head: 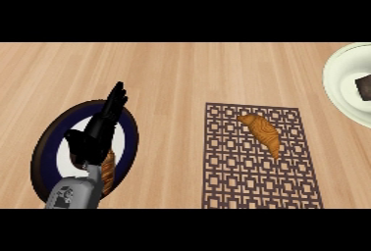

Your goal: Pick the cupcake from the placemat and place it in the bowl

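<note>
The left hand (pixel 98 132) hung over the plate (pixel 43 142) at the view's left, fingers straight and together, holding nothing; the right hand was out of view. No cupcake showed on the mat (pixel 246 181): the only thing on it was a croissant-like pastry (pixel 264 135), lying aslant in the upper middle part. A second pastry (pixel 109 172) lay on the plate, partly under the forearm. The bowl (pixel 330 73) sat at the upper right, cut by the view's edge, with a dark piece (pixel 364 87) inside. The pick had seemingly been made, the dark piece in the bowl likely being the cupcake. It would likely have gone best with the fingers closing across the cupcake's width from above, then a lift high enough to pass the bowl's rim. The bare counter (pixel 181 73) between plate and mat left open room to cross. Between mat and bowl the gap was short.
</note>
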Available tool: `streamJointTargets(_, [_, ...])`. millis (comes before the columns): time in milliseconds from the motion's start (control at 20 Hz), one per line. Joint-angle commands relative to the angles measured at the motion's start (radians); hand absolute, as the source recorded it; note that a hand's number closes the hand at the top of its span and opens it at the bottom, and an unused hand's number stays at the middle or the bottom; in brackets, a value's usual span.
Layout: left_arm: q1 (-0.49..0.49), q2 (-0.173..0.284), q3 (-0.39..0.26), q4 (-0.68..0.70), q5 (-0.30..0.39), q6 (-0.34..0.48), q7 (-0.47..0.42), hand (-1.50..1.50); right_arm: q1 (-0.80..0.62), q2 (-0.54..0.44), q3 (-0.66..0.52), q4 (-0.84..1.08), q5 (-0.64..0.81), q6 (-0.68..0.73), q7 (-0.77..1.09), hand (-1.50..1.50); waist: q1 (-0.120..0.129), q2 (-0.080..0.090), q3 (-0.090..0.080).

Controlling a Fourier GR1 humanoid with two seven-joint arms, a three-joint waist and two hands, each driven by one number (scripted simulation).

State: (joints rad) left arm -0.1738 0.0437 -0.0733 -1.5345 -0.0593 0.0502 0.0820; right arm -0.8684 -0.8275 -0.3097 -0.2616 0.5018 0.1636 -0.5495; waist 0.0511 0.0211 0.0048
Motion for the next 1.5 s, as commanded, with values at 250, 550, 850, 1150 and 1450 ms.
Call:
streamJointTargets(250, [-0.003, 0.001, 0.006, -0.027, 0.006, 0.001, 0.028, 0.00, -0.055, -0.048, -0.151, 0.061, -0.133, 0.007, -0.094, -1.50, -0.004, -0.001, 0.000])
streamJointTargets(550, [0.025, 0.030, 0.035, -0.014, 0.018, -0.018, -0.008, 0.00, -0.053, -0.161, -0.225, 0.124, -0.213, 0.208, -0.016, -1.50, -0.017, -0.006, -0.001])
streamJointTargets(850, [0.010, 0.007, 0.029, -0.013, 0.003, 0.008, -0.002, 0.00, -0.014, -0.179, -0.262, 0.135, -0.257, 0.305, -0.023, -1.50, -0.012, -0.003, 0.000])
streamJointTargets(1150, [0.040, -0.025, -0.020, -0.060, -0.014, 0.017, 0.019, 0.00, 0.084, -0.210, -0.289, 0.140, -0.291, 0.437, -0.096, -1.50, -0.010, -0.005, 0.002])
streamJointTargets(1450, [0.005, -0.004, 0.016, -0.010, -0.007, 0.010, -0.003, 0.00, 0.163, -0.209, -0.268, 0.098, -0.280, 0.486, -0.145, -1.50, -0.016, -0.002, 0.003])
